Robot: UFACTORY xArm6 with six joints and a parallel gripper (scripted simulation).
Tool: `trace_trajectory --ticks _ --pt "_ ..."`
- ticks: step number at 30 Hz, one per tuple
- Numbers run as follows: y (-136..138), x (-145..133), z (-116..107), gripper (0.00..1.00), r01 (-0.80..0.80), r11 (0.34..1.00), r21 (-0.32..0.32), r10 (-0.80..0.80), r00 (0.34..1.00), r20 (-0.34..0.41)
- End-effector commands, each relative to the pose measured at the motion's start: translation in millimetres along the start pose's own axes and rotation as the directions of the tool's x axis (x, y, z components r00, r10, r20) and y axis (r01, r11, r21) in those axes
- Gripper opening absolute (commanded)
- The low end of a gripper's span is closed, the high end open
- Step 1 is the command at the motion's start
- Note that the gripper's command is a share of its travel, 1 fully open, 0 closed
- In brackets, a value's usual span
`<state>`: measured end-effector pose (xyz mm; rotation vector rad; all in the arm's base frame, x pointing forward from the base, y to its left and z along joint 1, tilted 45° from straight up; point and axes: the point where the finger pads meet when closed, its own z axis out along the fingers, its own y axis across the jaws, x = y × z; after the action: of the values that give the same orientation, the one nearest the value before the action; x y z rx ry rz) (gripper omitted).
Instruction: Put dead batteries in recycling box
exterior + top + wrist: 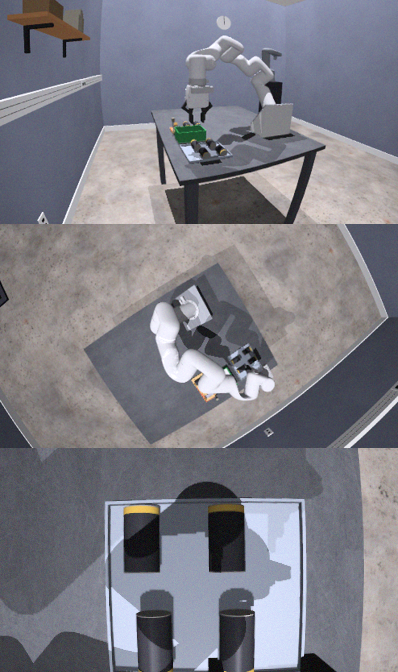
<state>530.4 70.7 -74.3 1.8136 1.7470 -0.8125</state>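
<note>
4 batteries point(141, 543) on tray point(295, 578), yellow bands, no readable writing.

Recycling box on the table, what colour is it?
Green; clearest in the exterior view.

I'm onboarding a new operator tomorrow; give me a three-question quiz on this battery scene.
1. How many batteries lie on the pale tray in the wrist view?
2. True or false: the gripper is clamped on a battery.
3. In the exterior view, the green box sits: A) on the floor; B) on the table beside the tray, on the side away from the camera; C) on the wall shelf.

Key: 1) four; 2) false, its fingers stand apart, holding nothing, above the table; 3) B.
</note>
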Motion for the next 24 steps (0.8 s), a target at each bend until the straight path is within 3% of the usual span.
trace_trajectory --ticks 1,20,22,24 --pt "0.1 -3.3 -2.2 0.51 0.004 1.0 -0.009 -0.004 1.0 -0.005" --pt "0.1 -3.3 -1.6 0.51 0.004 1.0 -0.009 -0.004 1.0 -0.005" --pt "0.2 -3.2 9.4 0.51 0.004 1.0 -0.009 -0.004 1.0 -0.005" --pt "0.5 -3.1 34.7 0.51 0.004 1.0 -0.009 -0.004 1.0 -0.005"
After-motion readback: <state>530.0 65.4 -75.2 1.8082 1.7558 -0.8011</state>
